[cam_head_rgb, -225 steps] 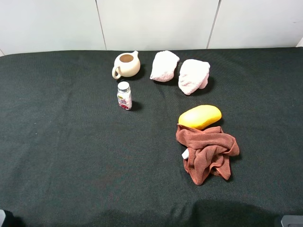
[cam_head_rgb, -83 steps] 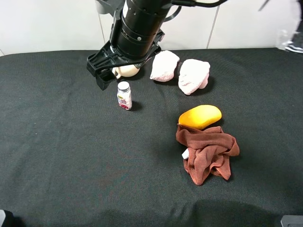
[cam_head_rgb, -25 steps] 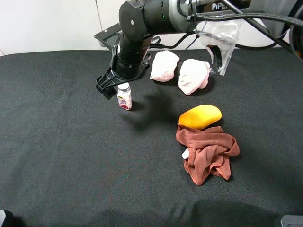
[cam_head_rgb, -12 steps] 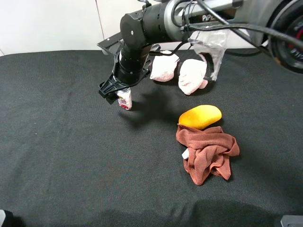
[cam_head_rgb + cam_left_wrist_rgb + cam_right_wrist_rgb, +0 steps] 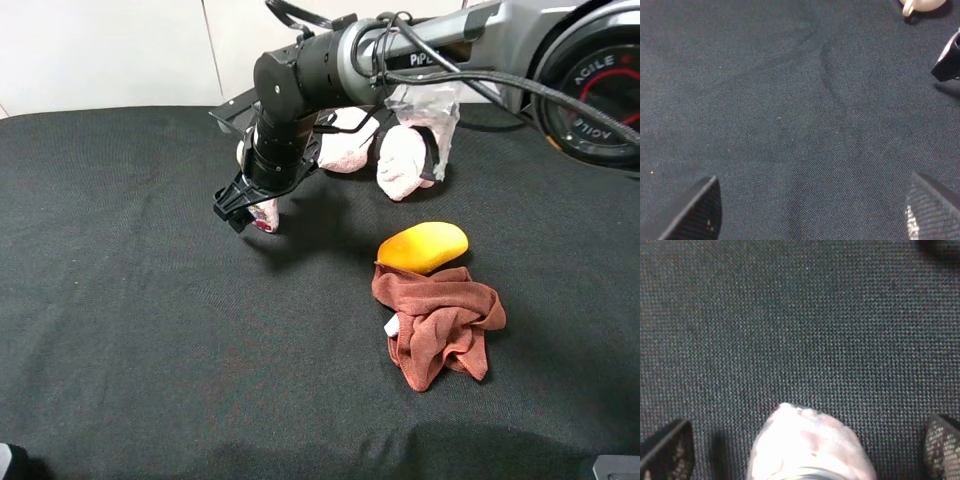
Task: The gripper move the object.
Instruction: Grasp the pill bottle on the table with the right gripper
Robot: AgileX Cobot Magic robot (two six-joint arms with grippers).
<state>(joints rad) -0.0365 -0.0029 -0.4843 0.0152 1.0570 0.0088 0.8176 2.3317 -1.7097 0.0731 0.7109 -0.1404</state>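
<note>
- the right gripper reaches across the middle to the left half of the black cloth-covered desk, on a thick black arm that comes in from the far right.
- its jaws stand spread wide, one on each side of the bottle; in the right wrist view the dark cloth shows between each fingertip and the bottle, so nothing is pinched.
- the bottle sits on the desk, its top hidden under the gripper in the high view; the white label with red-pink print shows.
- the cream teapot is just behind the bottle, mostly hidden by the arm in the high view.
- two white cloth bundles lie at the back, right of the teapot.
- the yellow mango lies right of the bottle, well apart, touching the crumpled brown cloth in front of it.
- the left gripper hangs over bare desk, jaws spread, nothing between them.
</note>
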